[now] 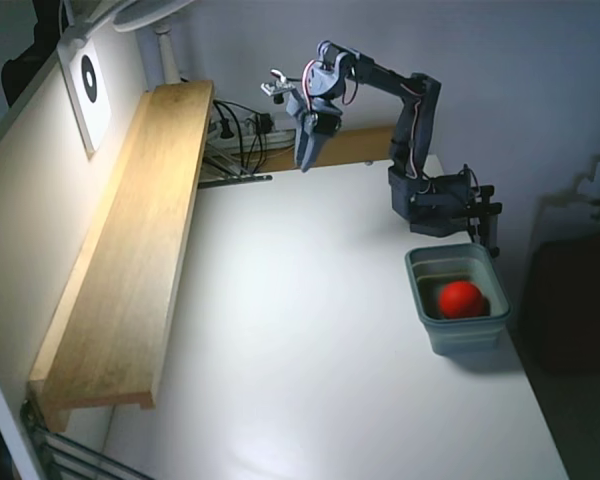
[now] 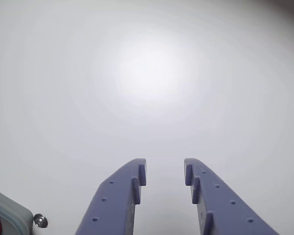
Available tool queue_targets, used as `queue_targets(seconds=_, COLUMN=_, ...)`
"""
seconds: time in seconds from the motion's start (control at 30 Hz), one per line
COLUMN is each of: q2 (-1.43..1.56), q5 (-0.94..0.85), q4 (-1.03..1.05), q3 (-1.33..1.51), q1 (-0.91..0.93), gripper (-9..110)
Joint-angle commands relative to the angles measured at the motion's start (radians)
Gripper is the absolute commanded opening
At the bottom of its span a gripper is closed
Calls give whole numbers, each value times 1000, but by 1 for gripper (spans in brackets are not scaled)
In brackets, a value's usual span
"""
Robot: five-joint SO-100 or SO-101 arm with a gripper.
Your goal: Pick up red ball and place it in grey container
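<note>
**Ball in bin, gripper empty**

The ball [image 1: 460, 298] lies inside the bin [image 1: 427, 309] at the table's [image 1: 310, 350] right side in the fixed view. The gripper [image 2: 165, 170] hangs well apart from it, jaws parted, holding nothing.
</note>
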Motion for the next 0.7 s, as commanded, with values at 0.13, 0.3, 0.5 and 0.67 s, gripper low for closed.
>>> queue_targets(seconds=0.13, q2=120, q5=3, q4=24, q3=53, q1=173, gripper=3)
queue_targets(seconds=0.3, q2=164, q5=3, q4=31, q3=86, q1=262, gripper=1)
queue_targets(seconds=0.5, q2=206, q5=3, q4=39, q3=118, q1=345, gripper=-1)
queue_targets(seconds=0.67, q2=228, q5=3, q4=43, q3=134, q1=388, gripper=-3)
